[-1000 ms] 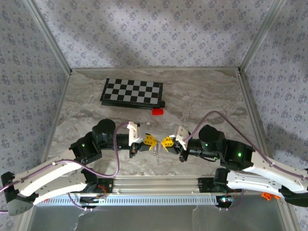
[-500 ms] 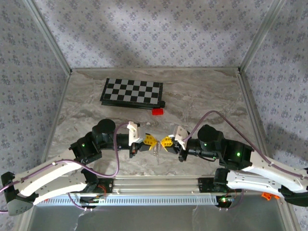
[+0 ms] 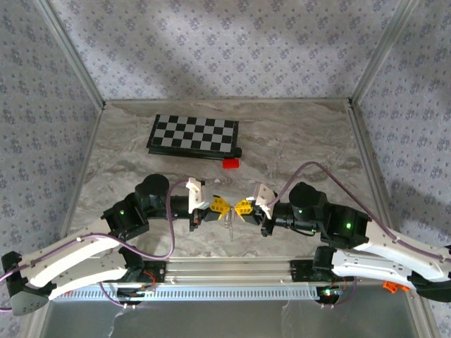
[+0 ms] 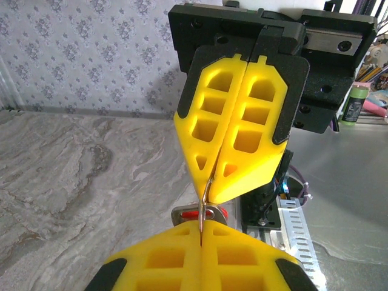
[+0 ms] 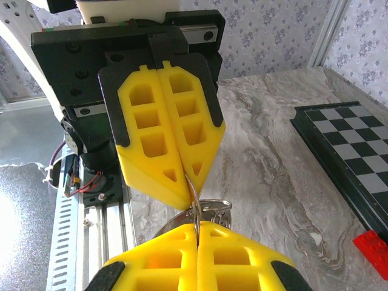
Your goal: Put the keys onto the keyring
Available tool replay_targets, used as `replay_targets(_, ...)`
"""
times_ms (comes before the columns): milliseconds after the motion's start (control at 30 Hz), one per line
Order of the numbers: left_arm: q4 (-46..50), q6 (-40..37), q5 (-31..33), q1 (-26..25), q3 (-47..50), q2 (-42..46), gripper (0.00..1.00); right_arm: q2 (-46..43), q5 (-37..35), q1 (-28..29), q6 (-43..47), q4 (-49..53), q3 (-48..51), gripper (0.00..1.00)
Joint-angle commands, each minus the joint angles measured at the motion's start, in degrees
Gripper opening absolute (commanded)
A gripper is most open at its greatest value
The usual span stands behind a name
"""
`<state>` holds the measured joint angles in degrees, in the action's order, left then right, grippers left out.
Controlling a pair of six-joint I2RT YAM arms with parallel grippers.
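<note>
Jaws of both arms pressed together, tip to tip, each pinching the keyring (image 5: 213,204); red key tag (image 4: 222,211) mostly hidden beneath.

Grey-lilac floral wallpaper (image 3: 225,49) closes me in on three sides, with soft bands of light lying across the back wall. Silvery metal posts (image 3: 70,55) mark the far corners. Under me spreads a marbled grey-beige tabletop (image 3: 303,141), evenly lit.

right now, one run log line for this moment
left gripper: shut on keyring | right gripper: shut on keyring | tips facing, nearly touching | red block: on table by chessboard
</note>
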<state>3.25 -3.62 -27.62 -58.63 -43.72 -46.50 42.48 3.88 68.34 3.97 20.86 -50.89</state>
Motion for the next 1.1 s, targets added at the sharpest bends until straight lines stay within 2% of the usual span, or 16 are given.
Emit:
replay_targets(0,-2.4,-0.7,-0.7,-0.5,-0.8,0.6,0.00,0.1,0.1,-0.1,1.0,-2.2,0.3,0.00)
replay_targets(1067,4.3,-0.4,-0.7,-0.5,-5.4,-3.3,0.00,0.9,0.6,0.2,2.3,0.0,0.3,0.00)
